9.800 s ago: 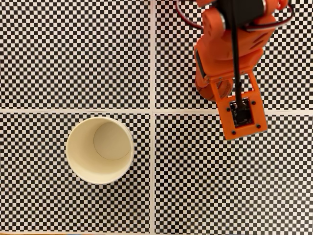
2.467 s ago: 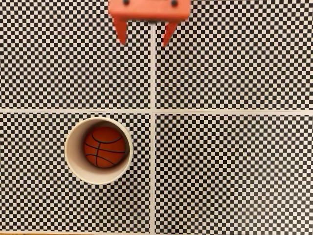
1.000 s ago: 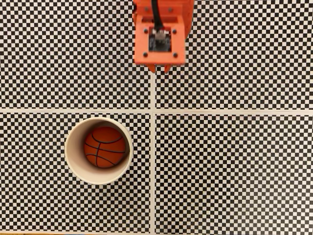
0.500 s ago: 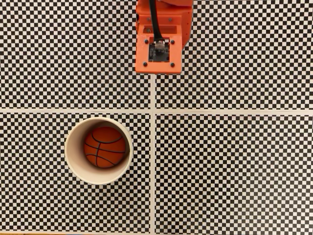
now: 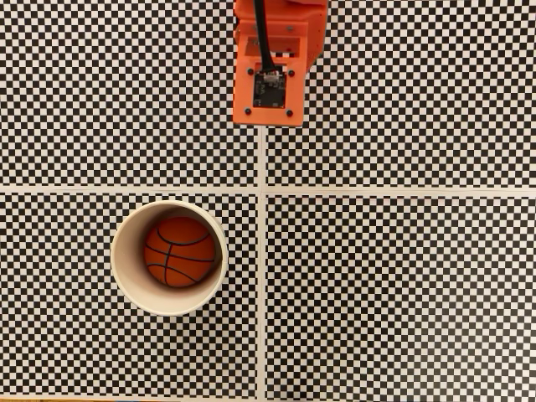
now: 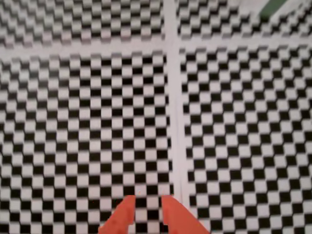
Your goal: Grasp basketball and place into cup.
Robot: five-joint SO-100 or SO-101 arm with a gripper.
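In the fixed view the basketball (image 5: 179,251), orange-brown with black seams, lies inside the cream-white cup (image 5: 123,276). The cup stands upright on the checkered surface, left of the centre line and below the middle. The orange wrist of the arm (image 5: 270,84) hangs at the top centre, well away from the cup, and its camera mount hides the fingers from above. The wrist view has my gripper (image 6: 148,200) at the bottom edge. Its two orange fingertips stand a narrow gap apart with nothing between them, over bare checkered mat.
A black-and-white checkered mat (image 5: 402,293) covers the whole surface, split into quarters by pale lines (image 5: 264,251). A black cable (image 5: 261,38) runs down the arm to the wrist camera. In the wrist view a small green patch (image 6: 273,7) shows at the top right.
Over ten seconds the ball went from the gripper into the cup. In the last second the arm has hardly moved and the fingertips have stayed under the camera mount.
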